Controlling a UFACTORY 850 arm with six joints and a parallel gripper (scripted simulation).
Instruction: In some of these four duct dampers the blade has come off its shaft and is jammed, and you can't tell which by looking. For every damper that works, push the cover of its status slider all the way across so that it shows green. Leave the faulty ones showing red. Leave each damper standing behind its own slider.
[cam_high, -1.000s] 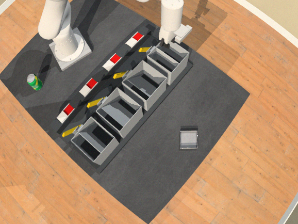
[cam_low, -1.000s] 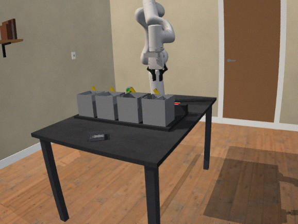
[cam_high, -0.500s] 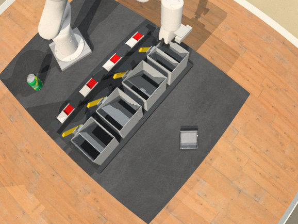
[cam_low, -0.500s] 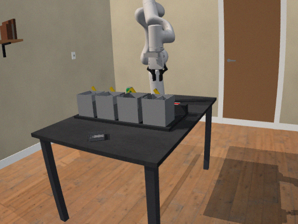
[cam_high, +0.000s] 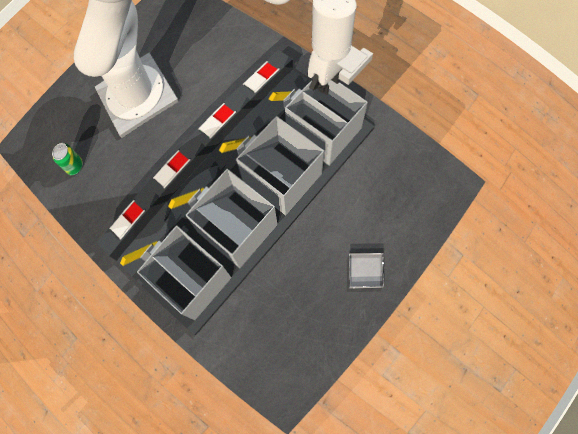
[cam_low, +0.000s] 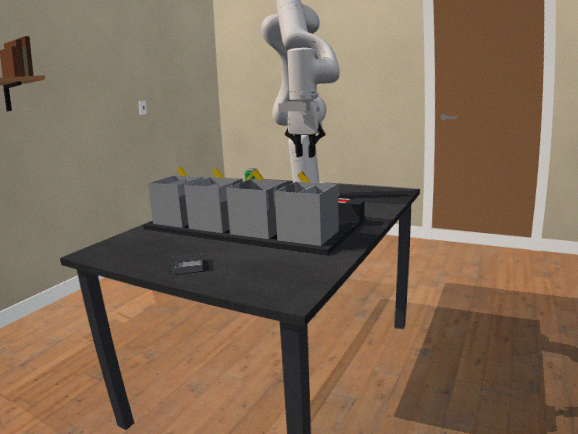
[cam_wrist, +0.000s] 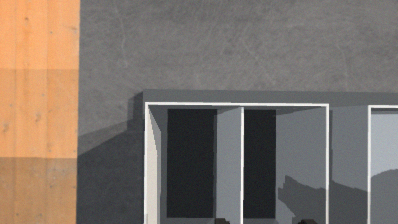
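Several grey open-topped duct dampers stand in a row on a dark base; the far one (cam_high: 327, 120) also shows in the wrist view (cam_wrist: 235, 160) with its blade upright. Each has a yellow lever, such as the far one (cam_high: 280, 95), and a status slider in front. All sliders show red, from the far one (cam_high: 261, 76) to the near one (cam_high: 127, 219). My gripper (cam_high: 320, 86) (cam_low: 305, 145) hangs well above the far damper's lever-side edge, fingers partly open and empty. Only its fingertips show at the bottom of the wrist view (cam_wrist: 262, 221).
A green can (cam_high: 67, 159) stands left of the arm's base (cam_high: 135, 95). A small clear tray (cam_high: 366, 270) lies on the table on the far side of the damper row from the sliders. The table's edge is close beyond the far damper.
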